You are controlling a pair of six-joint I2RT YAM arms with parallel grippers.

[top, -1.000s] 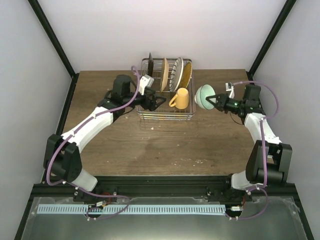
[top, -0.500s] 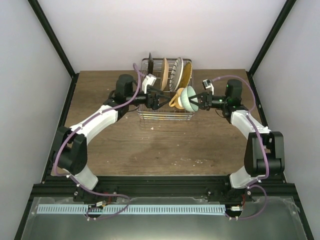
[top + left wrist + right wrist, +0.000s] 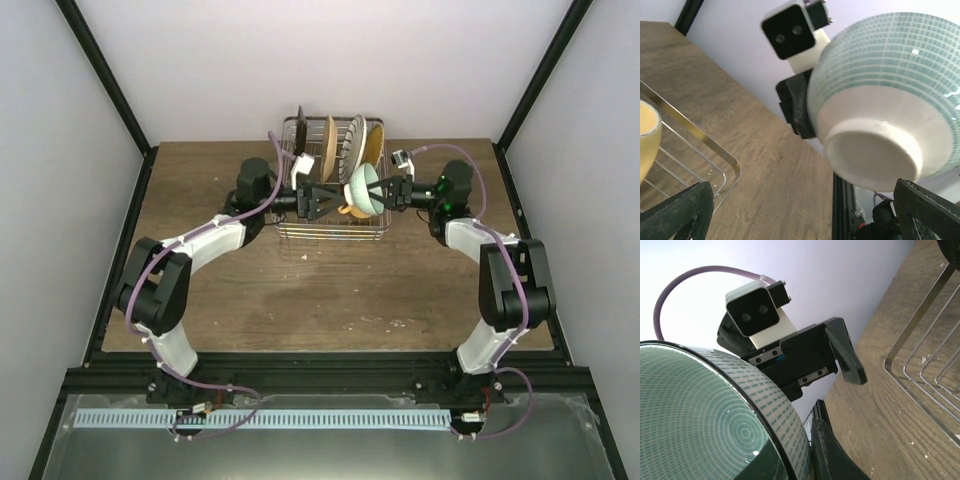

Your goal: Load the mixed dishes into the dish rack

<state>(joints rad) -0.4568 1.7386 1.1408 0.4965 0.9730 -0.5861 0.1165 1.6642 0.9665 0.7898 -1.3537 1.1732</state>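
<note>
The mint-green bowl (image 3: 362, 187) hangs tipped on its side over the front of the dish rack (image 3: 300, 228). My right gripper (image 3: 385, 193) is shut on its rim. In the right wrist view, the rim (image 3: 782, 407) sits between the two fingers. My left gripper (image 3: 320, 198) is open and empty over the rack, pointing at the bowl's base (image 3: 875, 160), apart from it. The yellow mug (image 3: 346, 208) lies in the rack, mostly hidden behind the bowl. Several plates (image 3: 352, 148) stand upright at the back of the rack.
The rack's front rim shows in the left wrist view (image 3: 695, 150) and its wires in the right wrist view (image 3: 925, 375). Bare wooden tabletop (image 3: 330, 290) lies in front of the rack. Black frame posts (image 3: 535, 80) stand at the back corners.
My right arm has carried the bowl left, from beside the rack to over its front part. My left gripper has moved right, towards the bowl, and stays open.
</note>
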